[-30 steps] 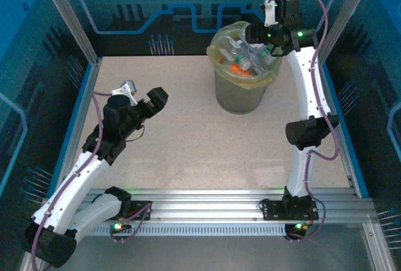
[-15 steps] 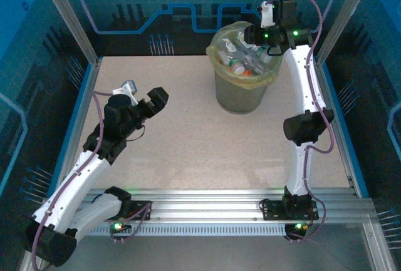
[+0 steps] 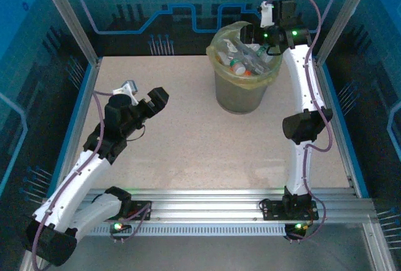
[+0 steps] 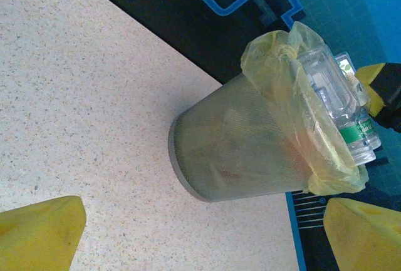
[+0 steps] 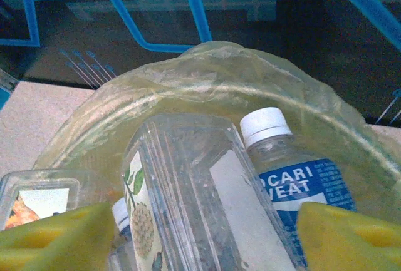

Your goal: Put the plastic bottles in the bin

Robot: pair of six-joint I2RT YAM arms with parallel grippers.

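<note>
The bin (image 3: pixel 241 92), a grey mesh bucket lined with a yellow-green bag (image 5: pixel 207 77), stands at the back of the table and is heaped with plastic bottles (image 3: pixel 247 58). My right gripper (image 3: pixel 254 34) hovers over the bin's far right rim. Its yellow fingers are spread wide, and my right gripper (image 5: pixel 200 240) is open. Just below it a clear square bottle (image 5: pixel 188 183) lies on the heap, clear of both fingers. A blue-labelled bottle with a white cap (image 5: pixel 294 177) lies beside it. My left gripper (image 3: pixel 160 99) hangs open over the left of the table, and my left gripper (image 4: pixel 203 233) faces the bin (image 4: pixel 238 152).
Blue-edged walls and metal posts close in the speckled table (image 3: pixel 182 139). A green-labelled bottle (image 4: pixel 354 133) pokes above the bin's rim. A clear lidded tub (image 5: pixel 37 199) lies among the bottles at the left of the heap.
My right wrist has shifted left over the bin's rim and the heap of bottles has settled differently. The left arm has not moved.
</note>
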